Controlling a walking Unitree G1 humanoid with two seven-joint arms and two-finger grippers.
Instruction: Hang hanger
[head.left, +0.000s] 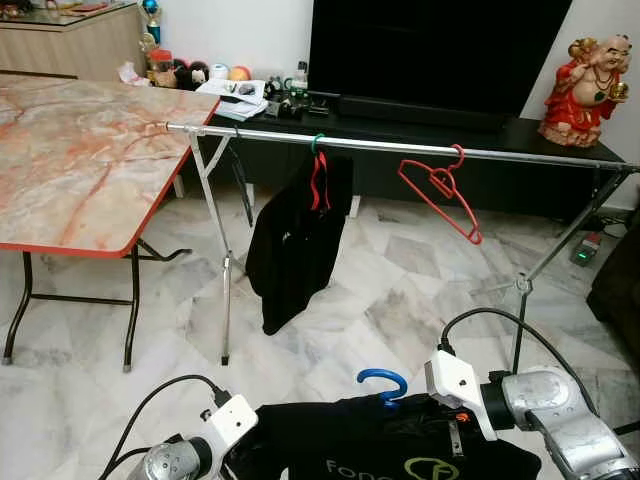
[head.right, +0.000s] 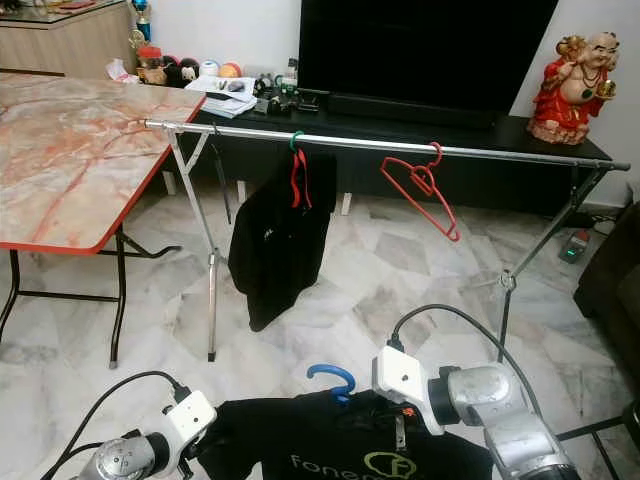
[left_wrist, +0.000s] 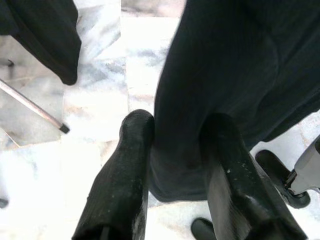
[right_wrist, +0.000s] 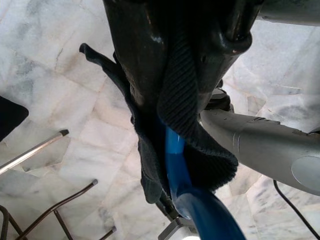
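I hold the blue plastic hanger with its black printed shirt low, well below the long silver rail. Right gripper pinches hanger and collar; left gripper is open around the shirt's sleeve. I should lift the hook (it curves open downward) over the rail, between the red wire hanger and the hung black shirt.

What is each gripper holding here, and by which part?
Only the right one holds the black shirt on the blue hanger: right gripper shut at the collar, left gripper open around the shirt's sleeve.
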